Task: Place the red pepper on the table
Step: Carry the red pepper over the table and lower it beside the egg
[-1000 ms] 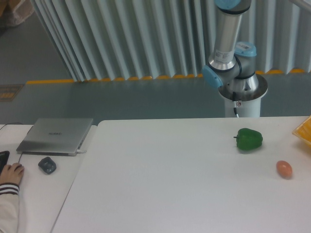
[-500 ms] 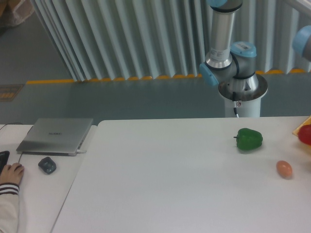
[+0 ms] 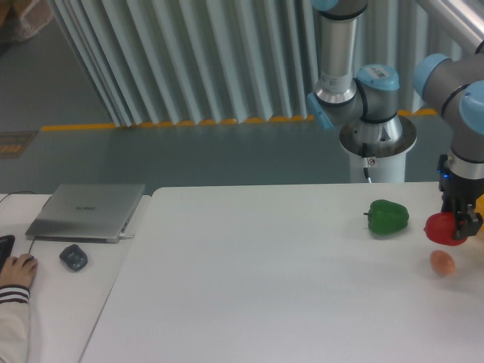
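The gripper [image 3: 458, 219] is clamped on the red pepper [image 3: 446, 228], holding it from above near the right edge of the view. The pepper hangs clear of the table [image 3: 265, 287], which lies straight below it, and the coming move looks like a carry further left and to the front, still above the table. Just beneath and slightly in front sits a small orange-brown egg-shaped thing [image 3: 442, 262]; the green bell pepper [image 3: 389, 217] rests close by on the camera's left. A landing spot between them seems tight.
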